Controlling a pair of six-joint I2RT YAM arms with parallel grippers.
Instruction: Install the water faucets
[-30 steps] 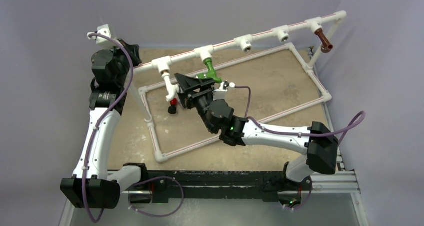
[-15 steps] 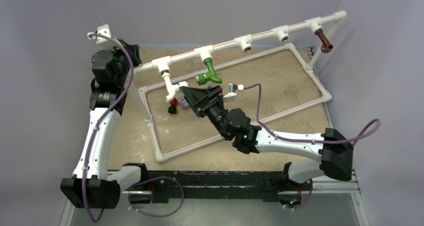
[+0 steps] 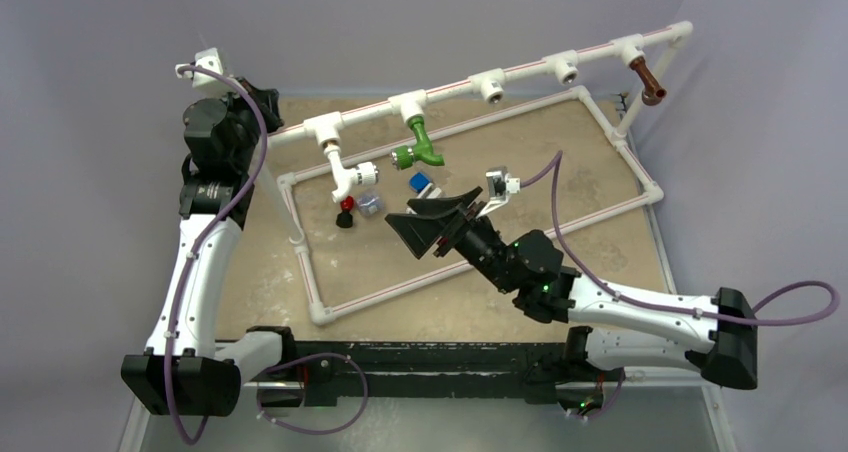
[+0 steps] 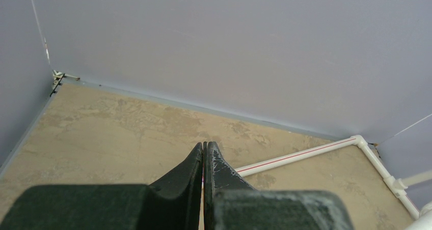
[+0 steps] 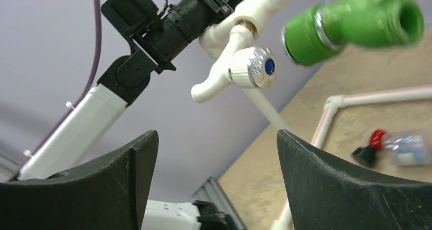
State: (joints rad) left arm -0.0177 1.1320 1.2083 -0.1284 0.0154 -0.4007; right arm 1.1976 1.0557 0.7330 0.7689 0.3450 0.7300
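Overhead, the right pincer (image 3: 428, 215) gapes wide and empty. The green faucet (image 3: 418, 144) and white faucet (image 3: 345, 177) hang from the pipe frame (image 3: 450, 91) near, beyond its tips, with the brown faucet (image 3: 648, 80) well off to its right. Left wrist: the left pincer (image 4: 204, 151) is pressed closed on nothing. Right wrist: both near faucets sit above the spread fingers (image 5: 102, 189). Any tightening likely wants a square grip on the body, not the spout.

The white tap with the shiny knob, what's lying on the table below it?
Below the white tap lie a small red-and-black piece and a clear plastic item, side by side. What they are is unclear.
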